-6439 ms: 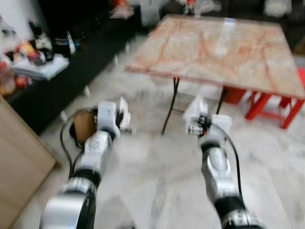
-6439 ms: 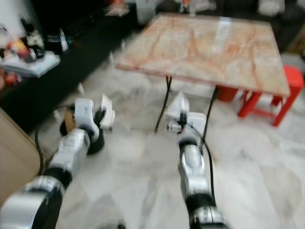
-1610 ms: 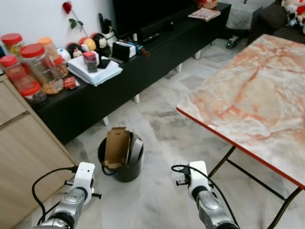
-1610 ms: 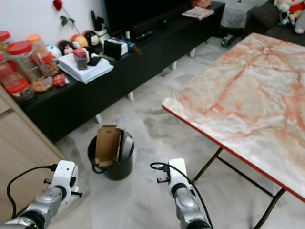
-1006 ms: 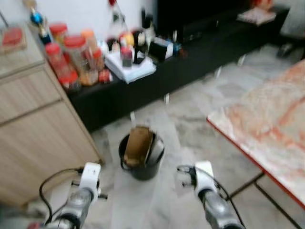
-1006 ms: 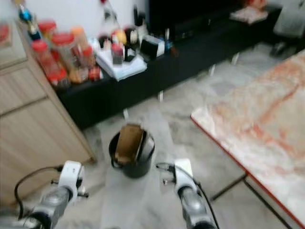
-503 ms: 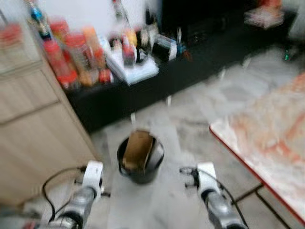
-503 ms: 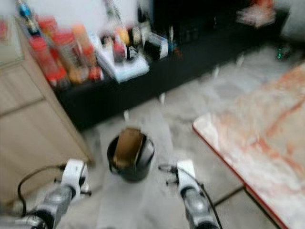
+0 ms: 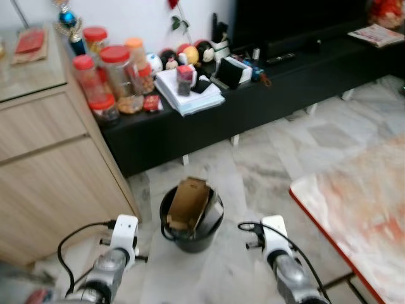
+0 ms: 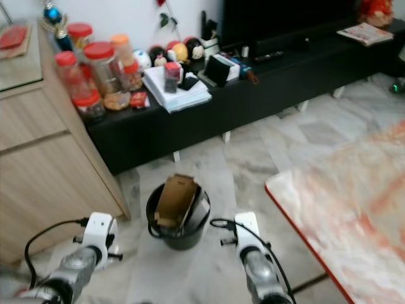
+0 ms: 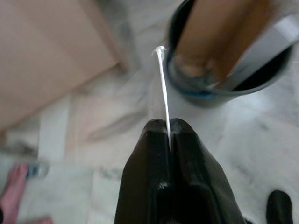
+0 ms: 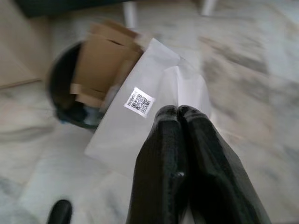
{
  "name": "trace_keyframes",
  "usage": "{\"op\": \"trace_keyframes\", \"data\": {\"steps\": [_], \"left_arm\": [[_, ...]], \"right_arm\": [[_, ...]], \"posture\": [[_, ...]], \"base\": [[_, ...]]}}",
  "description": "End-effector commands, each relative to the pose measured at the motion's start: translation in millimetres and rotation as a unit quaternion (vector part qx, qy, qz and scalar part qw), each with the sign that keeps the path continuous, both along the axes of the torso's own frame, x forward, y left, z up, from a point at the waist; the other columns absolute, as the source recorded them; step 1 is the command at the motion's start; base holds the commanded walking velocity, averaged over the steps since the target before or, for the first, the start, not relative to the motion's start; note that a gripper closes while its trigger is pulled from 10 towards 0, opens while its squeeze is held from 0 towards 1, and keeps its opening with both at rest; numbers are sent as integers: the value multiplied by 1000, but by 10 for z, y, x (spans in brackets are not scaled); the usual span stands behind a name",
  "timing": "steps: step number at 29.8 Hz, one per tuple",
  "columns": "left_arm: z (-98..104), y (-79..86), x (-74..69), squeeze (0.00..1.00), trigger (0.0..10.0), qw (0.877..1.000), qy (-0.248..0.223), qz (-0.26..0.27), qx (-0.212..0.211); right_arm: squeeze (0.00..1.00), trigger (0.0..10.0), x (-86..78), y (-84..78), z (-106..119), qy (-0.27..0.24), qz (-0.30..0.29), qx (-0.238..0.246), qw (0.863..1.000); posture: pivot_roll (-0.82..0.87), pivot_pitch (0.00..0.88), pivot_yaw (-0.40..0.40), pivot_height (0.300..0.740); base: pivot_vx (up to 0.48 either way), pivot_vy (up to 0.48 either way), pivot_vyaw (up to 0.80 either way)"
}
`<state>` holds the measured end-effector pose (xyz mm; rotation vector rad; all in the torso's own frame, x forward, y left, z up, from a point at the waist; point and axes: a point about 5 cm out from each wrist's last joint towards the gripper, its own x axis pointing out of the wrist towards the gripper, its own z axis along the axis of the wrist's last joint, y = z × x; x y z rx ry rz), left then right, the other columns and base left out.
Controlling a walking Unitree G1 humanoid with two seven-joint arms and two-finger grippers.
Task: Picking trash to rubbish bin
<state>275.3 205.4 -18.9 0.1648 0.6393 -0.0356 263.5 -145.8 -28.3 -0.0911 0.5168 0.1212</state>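
Note:
A black round rubbish bin (image 9: pixel 190 242) stands on the marble floor just ahead, between my two arms, with a folded brown cardboard box (image 9: pixel 188 202) sticking out of it. My left gripper (image 11: pixel 168 123) is shut on a thin white sheet (image 11: pixel 161 88) seen edge-on, its tip close to the bin's rim (image 11: pixel 174 70). My right gripper (image 12: pixel 180 109) is shut on a white paper piece (image 12: pixel 140 140) with a QR label, held beside the bin (image 12: pixel 58 100). Both wrists hang low, the left arm (image 9: pixel 123 231) and the right arm (image 9: pixel 273 232).
A wooden cabinet (image 9: pixel 50 158) stands at the left. A long black bench (image 9: pixel 266 95) behind the bin carries jars, papers and small items. The red-edged marble table (image 9: pixel 361 209) is at my right. A person's bare foot (image 11: pixel 16 184) is on the floor near my left side.
The camera has swung from the marble table to the bin, which is now centred and sharp. Both grippers stay shut on their white pieces, lowered from where they were held up.

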Motion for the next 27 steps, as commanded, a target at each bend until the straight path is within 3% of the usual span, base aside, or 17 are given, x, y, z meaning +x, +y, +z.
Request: {"op": "trace_keyframes", "data": {"steps": [1,27], "left_arm": [[-31,101,-56,0,10000,1000,16,2,18],[-26,81,-44,0,10000,1000,15,-4,19]], "right_arm": [[0,10000,12,95,13,-4,11,10,1000],[0,10000,8,117,10,-3,16,12,1000]], "posture": [[150,115,10,740],[147,88,14,740]], "base": [[300,0,0],[302,0,0]]}}
